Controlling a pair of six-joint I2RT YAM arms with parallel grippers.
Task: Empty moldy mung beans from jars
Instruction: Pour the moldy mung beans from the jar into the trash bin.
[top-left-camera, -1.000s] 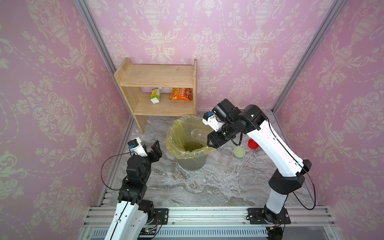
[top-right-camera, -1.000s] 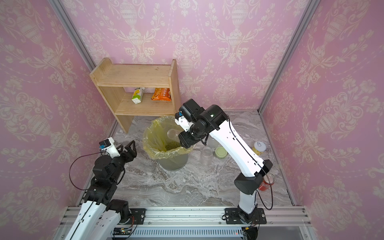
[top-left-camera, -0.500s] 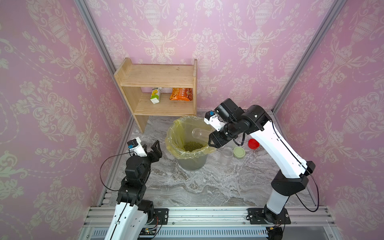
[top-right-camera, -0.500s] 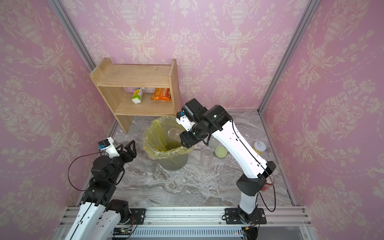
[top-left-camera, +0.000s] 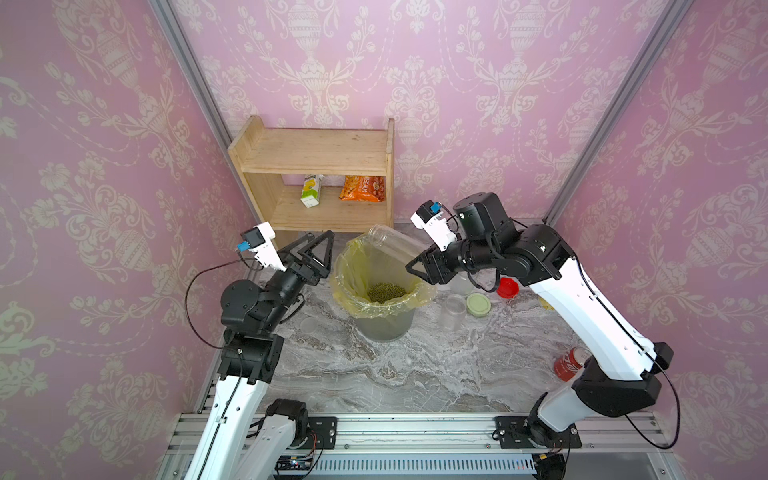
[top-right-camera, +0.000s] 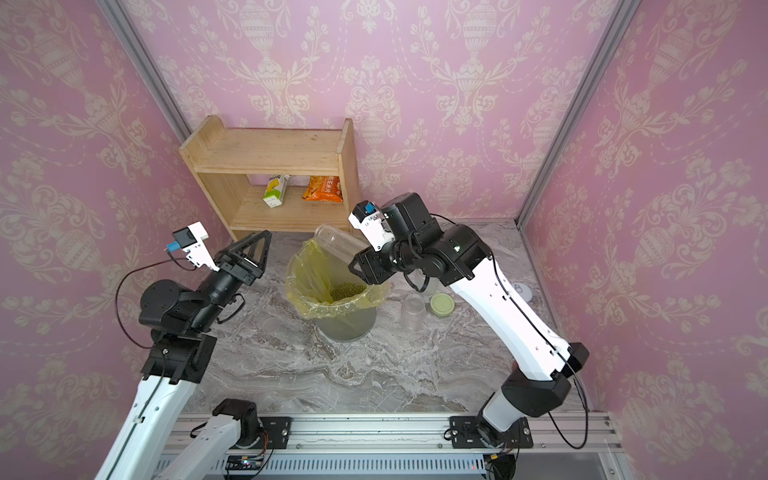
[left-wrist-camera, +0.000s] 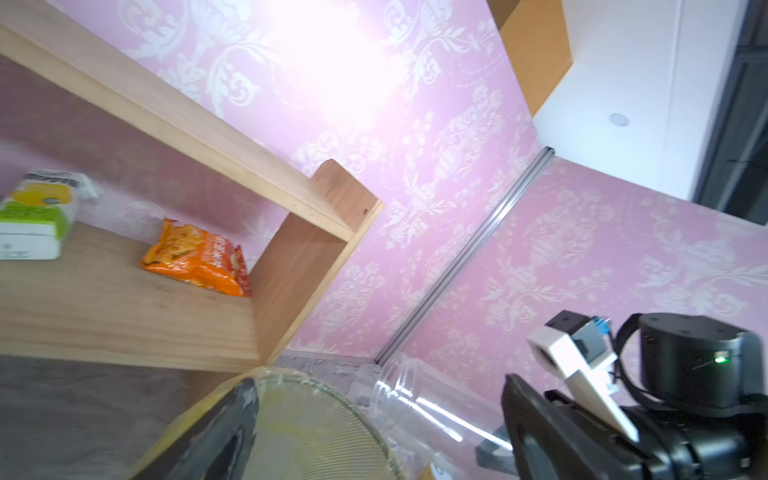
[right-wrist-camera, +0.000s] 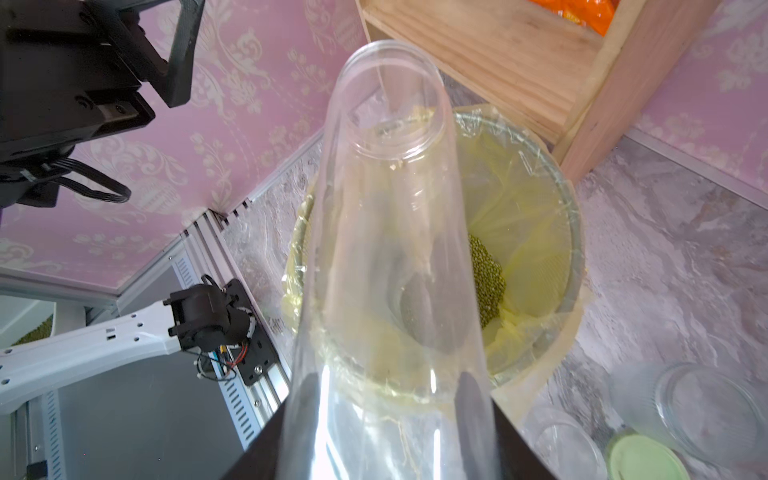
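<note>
Since a second ago your left gripper (top-left-camera: 319, 243) is rising toward the bin (top-left-camera: 386, 328) and spreading wide, gripping nothing. Beans (top-left-camera: 384, 292) are lying in the bin's bag (top-left-camera: 353, 274). Over it the empty jar (top-left-camera: 392, 245) is hanging tilted, likely so strays fall inside, with your right gripper (top-left-camera: 417, 266) clenching its base. Two open jars (top-left-camera: 453, 309) are waiting just beside.

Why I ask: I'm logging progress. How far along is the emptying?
Done: olive-green mung beans lie in the grey yellow-bagged bin; two clear plastic jars stand open and empty beside it. In hand: the right hand holds the tall clear jar, empty, over the bin. Left: setting it down; no full jar shows.
</note>
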